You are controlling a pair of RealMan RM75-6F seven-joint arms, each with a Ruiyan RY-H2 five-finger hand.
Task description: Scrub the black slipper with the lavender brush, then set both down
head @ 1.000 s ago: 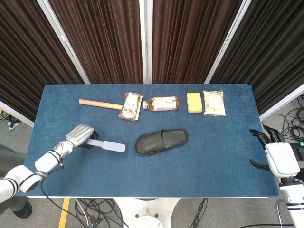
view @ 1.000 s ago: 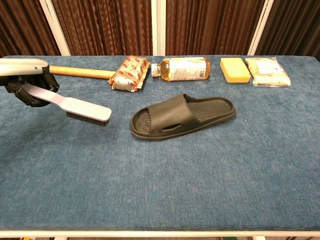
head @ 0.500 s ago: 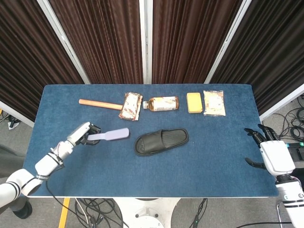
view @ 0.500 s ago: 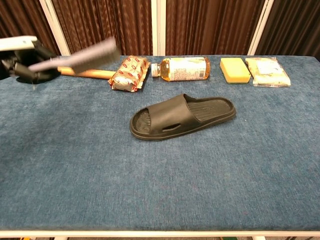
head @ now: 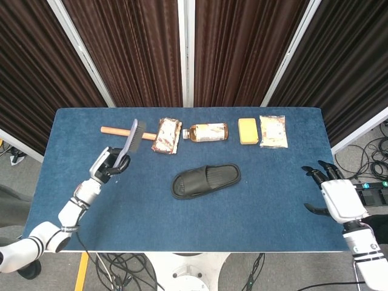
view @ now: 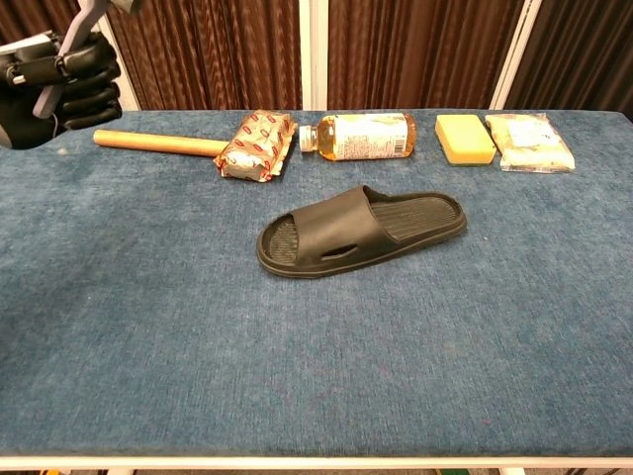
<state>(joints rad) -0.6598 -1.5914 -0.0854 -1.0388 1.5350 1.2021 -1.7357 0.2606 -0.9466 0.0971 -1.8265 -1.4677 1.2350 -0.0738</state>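
Note:
The black slipper lies flat near the middle of the blue table, toe opening toward the left. My left hand grips the handle of the lavender brush, raised above the table's left side with the bristle head tilted upward. The brush is well left of the slipper and apart from it. My right hand hovers open at the table's right edge, fingers spread, holding nothing; the chest view does not show it.
Along the back of the table lie a wooden-handled mallet, a wrapped packet, a bottle on its side, a yellow sponge and a bagged item.
My left hand has lifted the brush off the table and swung its head up and back. The right hand has drifted slightly left toward the table.

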